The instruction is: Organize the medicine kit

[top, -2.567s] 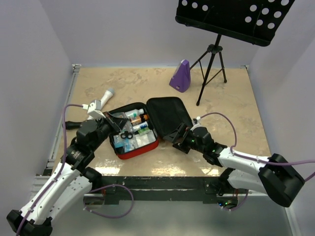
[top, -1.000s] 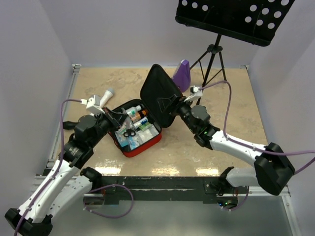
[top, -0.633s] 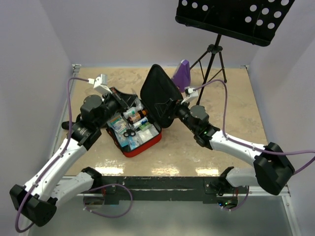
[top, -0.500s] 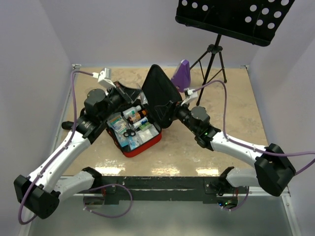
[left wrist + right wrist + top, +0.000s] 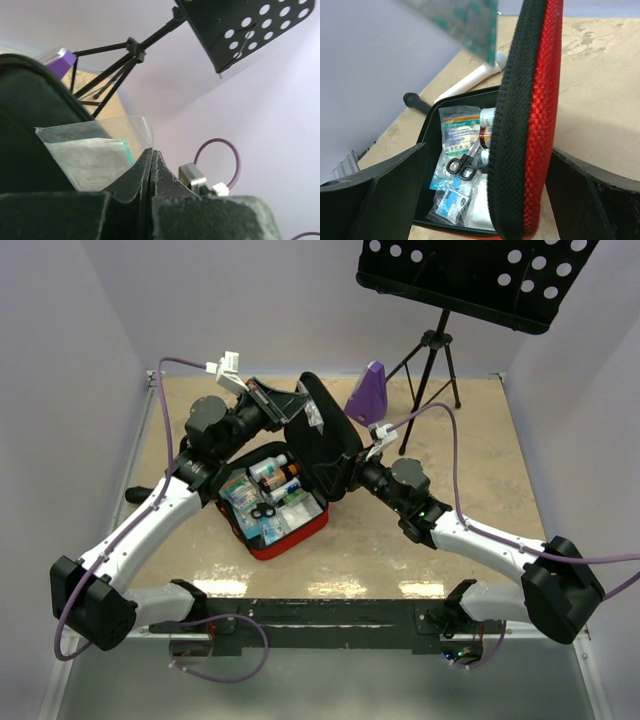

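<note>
Top external. Left gripper (image 5: 297, 400) is raised, fingers level with the top edge of the medicine kit (image 5: 301, 530)'s lid (image 5: 326, 440). A clear packet (image 5: 313, 416) sits at the fingertips, touching or just off the lid; contact unclear. The open tray lies below these fingers, with scissors (image 5: 258, 511), bottles and packets inside. Right gripper (image 5: 352, 468) meets the lid's lower right edge, and the lid stands near upright against it. Jaw spacing is hidden. Purple metronome-shaped object (image 5: 368, 396) stands beyond the right fingers, apart from them.

My white-shelled left arm (image 5: 145, 530) and right arm (image 5: 485, 545), black at the joints, trail looping purple cables (image 5: 455, 455); fingers (image 5: 375, 180) matte black.
</note>
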